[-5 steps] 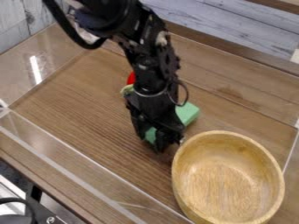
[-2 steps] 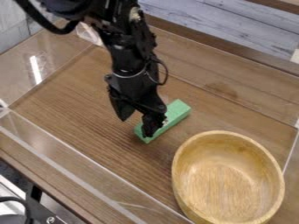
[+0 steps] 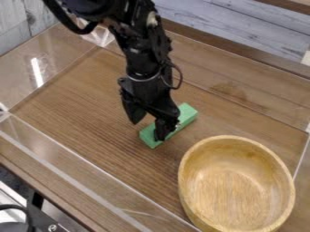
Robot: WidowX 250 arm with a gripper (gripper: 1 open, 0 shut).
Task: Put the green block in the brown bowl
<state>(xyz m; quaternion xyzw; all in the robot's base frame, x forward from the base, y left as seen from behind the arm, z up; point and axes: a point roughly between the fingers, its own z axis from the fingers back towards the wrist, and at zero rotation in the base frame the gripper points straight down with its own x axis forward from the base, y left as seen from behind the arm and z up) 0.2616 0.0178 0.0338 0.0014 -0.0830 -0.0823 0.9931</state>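
Single black arm enters from the 11 o'clock corner and reaches down to the middle of the desk, a brown wood-grain surface. Its gripper points straight down. The jaws stand spread apart, released, gripping nothing; the two dark fingers hang directly over the near end of the green block, one to each side of it. Whether the fingertips touch the block cannot be told from this view.

The green block lies flat on the desk, long axis running from about 7 o'clock to 1 o'clock. Its far end shows clear of the gripper; the near end is partly hidden behind the fingers.

The brown bowl sits upright on the desk at 4 o'clock from the block, near it but not touching. Its inside shows only wood grain.

A clear wall borders the desk along the near-left edge
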